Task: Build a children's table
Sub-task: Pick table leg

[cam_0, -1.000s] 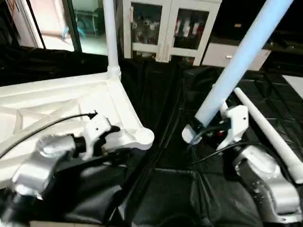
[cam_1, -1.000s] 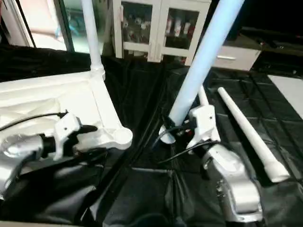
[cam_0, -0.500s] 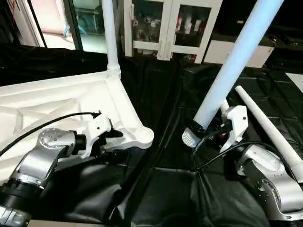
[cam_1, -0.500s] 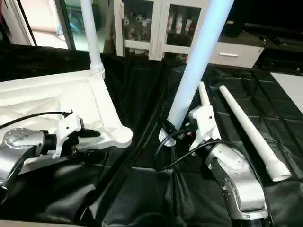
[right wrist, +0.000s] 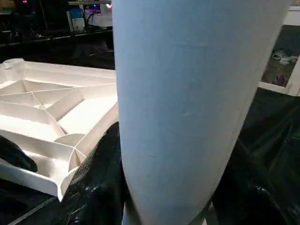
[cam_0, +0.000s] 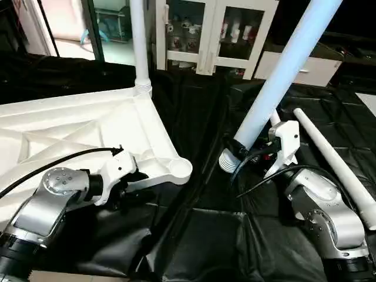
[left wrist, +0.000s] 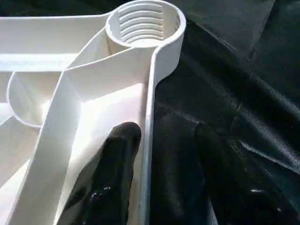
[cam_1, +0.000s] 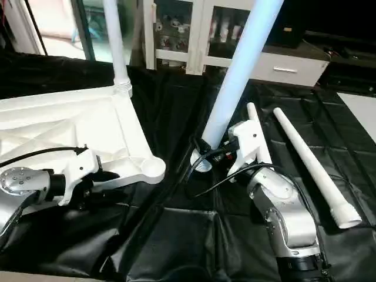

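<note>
The children's table top (cam_0: 70,126) lies upside down at the left, ribs up. One white leg (cam_0: 140,47) stands upright in its far corner. My left gripper (cam_0: 132,176) is shut on the top's rim (left wrist: 148,131) just behind the near threaded corner socket (left wrist: 145,23), with one black finger (left wrist: 112,173) inside the rim. A second leg (cam_0: 282,70) leans up to the right, my right gripper (cam_0: 245,154) shut around it near its threaded end (cam_0: 228,160). That end hangs just above the black sheet, a short way right of the near socket (cam_0: 179,168).
Two more white legs lie on the black-sheeted work table at the right: one long leg (cam_0: 335,161) and another (cam_1: 257,132) partly behind my right gripper. White glass-door cabinets (cam_0: 211,32) stand at the back. A fold in the sheet (cam_0: 197,182) runs between socket and leg.
The right gripper has carried the tilted leg a little to the left, nearer the near corner socket. The left gripper stays on the rim. The camera has shifted slightly.
</note>
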